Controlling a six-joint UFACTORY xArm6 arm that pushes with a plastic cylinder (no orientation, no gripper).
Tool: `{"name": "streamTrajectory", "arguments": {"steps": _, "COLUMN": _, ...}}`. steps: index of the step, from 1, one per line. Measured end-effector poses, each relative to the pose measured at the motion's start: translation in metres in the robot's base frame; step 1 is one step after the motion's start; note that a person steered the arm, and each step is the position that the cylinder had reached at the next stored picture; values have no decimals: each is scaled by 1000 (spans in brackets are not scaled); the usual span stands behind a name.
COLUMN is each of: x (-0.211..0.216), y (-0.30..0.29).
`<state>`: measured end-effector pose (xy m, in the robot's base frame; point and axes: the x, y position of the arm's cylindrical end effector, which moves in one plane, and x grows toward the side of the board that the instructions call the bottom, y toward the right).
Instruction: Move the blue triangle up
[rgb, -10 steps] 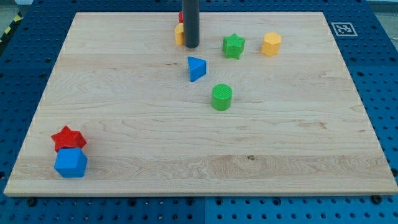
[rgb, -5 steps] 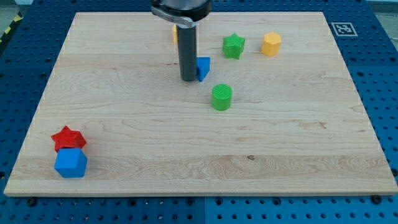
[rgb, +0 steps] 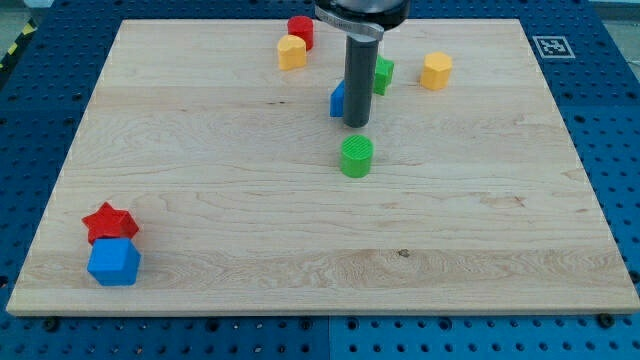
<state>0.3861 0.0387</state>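
The blue triangle (rgb: 338, 99) lies on the wooden board (rgb: 200, 200) near the view's top centre, mostly hidden behind my rod; only its left edge shows. My tip (rgb: 356, 123) rests on the board just right of and slightly below the triangle, touching or nearly touching it. The green star (rgb: 383, 74) sits just above and right of the rod, partly hidden by it. The green cylinder (rgb: 356, 157) stands directly below my tip, a short gap away.
A yellow block (rgb: 291, 52) and a red cylinder (rgb: 300, 30) sit at the top, left of the rod. A yellow hexagonal block (rgb: 436, 71) is at the top right. A red star (rgb: 109, 221) and a blue block (rgb: 113, 262) touch at the bottom left.
My rod swung from the triangle's left side to its right and lower side. The blue triangle shifted slightly right and up. The red and yellow blocks at the top came into sight.
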Motion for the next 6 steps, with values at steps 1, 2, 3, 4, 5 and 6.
{"name": "streamTrajectory", "arguments": {"steps": 1, "x": -19, "y": -3}}
{"name": "streamTrajectory", "arguments": {"steps": 2, "x": -24, "y": -16}}
{"name": "streamTrajectory", "arguments": {"steps": 3, "x": -29, "y": -28}}
{"name": "streamTrajectory", "arguments": {"steps": 4, "x": -54, "y": -29}}
{"name": "streamTrajectory", "arguments": {"steps": 5, "x": -60, "y": -35}}
{"name": "streamTrajectory", "arguments": {"steps": 6, "x": -31, "y": -58}}
